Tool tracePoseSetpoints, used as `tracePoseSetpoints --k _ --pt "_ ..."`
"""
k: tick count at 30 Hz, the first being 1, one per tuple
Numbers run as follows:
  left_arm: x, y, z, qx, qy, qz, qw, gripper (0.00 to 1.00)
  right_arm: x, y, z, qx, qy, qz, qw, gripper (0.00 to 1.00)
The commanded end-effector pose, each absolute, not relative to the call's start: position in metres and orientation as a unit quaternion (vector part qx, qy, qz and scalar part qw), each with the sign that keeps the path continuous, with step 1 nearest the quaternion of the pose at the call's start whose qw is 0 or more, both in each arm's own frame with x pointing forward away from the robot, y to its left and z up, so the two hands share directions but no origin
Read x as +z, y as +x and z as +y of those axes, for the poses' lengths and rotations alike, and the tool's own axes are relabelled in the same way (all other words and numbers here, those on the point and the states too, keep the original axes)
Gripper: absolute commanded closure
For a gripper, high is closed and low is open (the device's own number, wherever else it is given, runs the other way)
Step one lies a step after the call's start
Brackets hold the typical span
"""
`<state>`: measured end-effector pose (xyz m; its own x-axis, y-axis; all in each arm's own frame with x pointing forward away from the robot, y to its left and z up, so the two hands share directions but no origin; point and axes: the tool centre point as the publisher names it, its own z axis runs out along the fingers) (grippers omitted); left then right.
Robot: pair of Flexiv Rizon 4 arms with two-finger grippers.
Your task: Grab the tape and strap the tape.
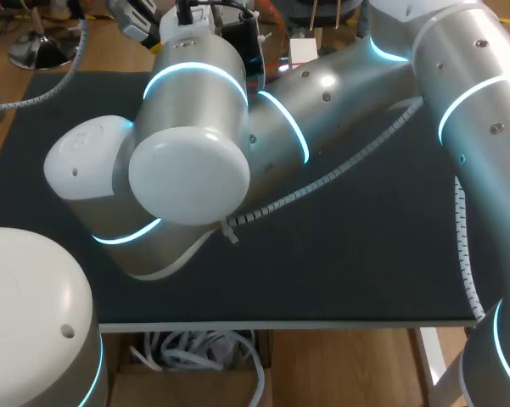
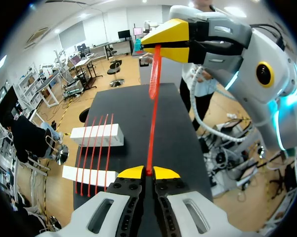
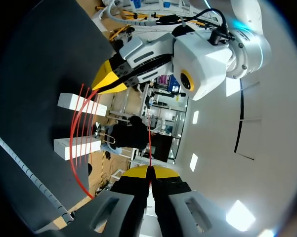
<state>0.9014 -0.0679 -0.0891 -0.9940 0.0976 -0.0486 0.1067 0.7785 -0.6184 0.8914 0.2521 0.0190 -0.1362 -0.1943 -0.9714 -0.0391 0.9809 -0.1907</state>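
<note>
The left gripper (image 2: 148,172) is clenched on the red tape (image 2: 152,123), which runs ahead over the black table (image 2: 178,128), past two white blocks (image 2: 96,135). Its far end is pinched in the right gripper (image 2: 150,45), whose arm (image 1: 458,76) fills the head view's upper right.

Two blocks lie apart on the worktop (image 2: 178,128). Taking the far block (image 2: 96,135) as the landmark, the near block (image 2: 89,175) sits in front of it, closer to the left end effector (image 2: 149,172). Several strands (image 2: 95,153) of tape (image 2: 153,118) lie side by side across the far block's top and run over the gap onto the near block. The left end effector is in front of the far block and off to one side, pinching the tape. From there the tape runs on past the far block, on the same side, up to the right end effector (image 2: 158,45), which grips it above the worktop beyond the far block.
</note>
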Motion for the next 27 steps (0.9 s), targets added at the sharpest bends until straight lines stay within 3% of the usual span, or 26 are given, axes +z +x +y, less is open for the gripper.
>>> tracePoseSetpoints --k 1,27 --pt "-0.0884 0.9017 -0.0680 -0.326 0.054 0.944 0.006 1.00 0.0177 0.8879 0.2511 -0.063 -0.090 0.753 0.649 1.00" --pt "-0.0884 0.9017 -0.0680 -0.326 0.054 0.944 0.006 1.00 0.0220 0.8878 0.2538 -0.087 -0.141 0.745 0.646 1.00"
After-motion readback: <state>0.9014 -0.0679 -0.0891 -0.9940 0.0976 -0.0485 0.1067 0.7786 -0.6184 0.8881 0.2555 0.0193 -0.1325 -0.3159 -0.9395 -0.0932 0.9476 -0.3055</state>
